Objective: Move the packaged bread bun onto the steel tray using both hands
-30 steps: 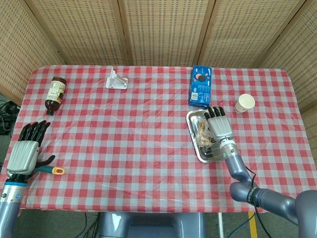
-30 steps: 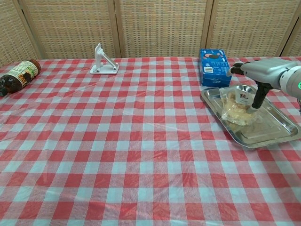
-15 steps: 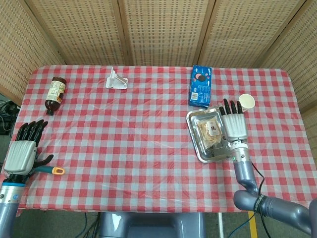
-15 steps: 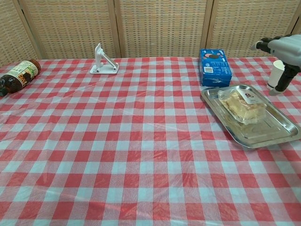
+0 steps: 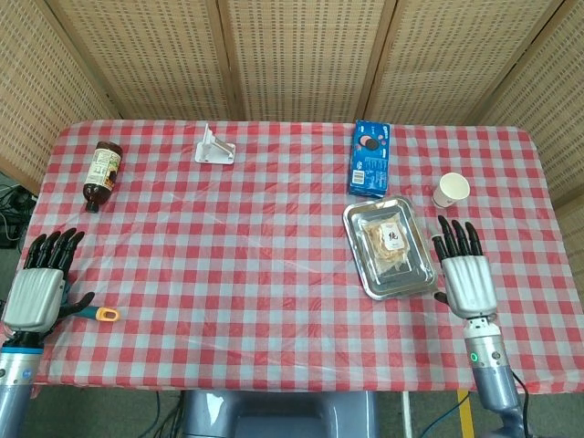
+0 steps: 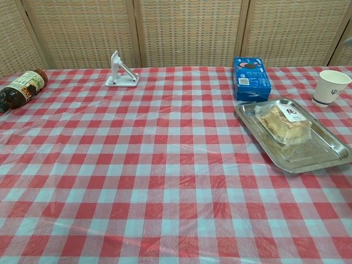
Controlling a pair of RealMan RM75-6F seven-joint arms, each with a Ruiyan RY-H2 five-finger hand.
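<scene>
The job looks done, as far as these views show: the bread bun (image 5: 388,245) in its clear wrapper lies flat inside the steel tray (image 5: 363,276), toward the tray's far half, with a bare stretch of tray floor nearer the robot; the chest view shows the same, the wrapped bun resting on the tray's bottom and not hanging over the rim. Nothing is left but to keep clear of it, in my judgement. The right hand (image 5: 466,276) hovers palm-down just beside the tray's right edge, its fingers (image 5: 455,238) spread and straight, released, holding nothing; the bun lies to the left of those fingers and apart from them, with the tray's rim between. The left hand (image 5: 38,290) is well apart at the far left edge of the surface (image 5: 237,255), fingers likewise extended and empty, so the bun sits far off to its right across the checked cloth. A small tool with an orange handle (image 5: 102,314) lies just beside the left hand; whether the thumb touches it cannot be told. Beyond the right fingers stands a paper cup (image 5: 452,190), and a blue box of biscuits (image 5: 370,159) lies just beyond the tray's far end.
</scene>
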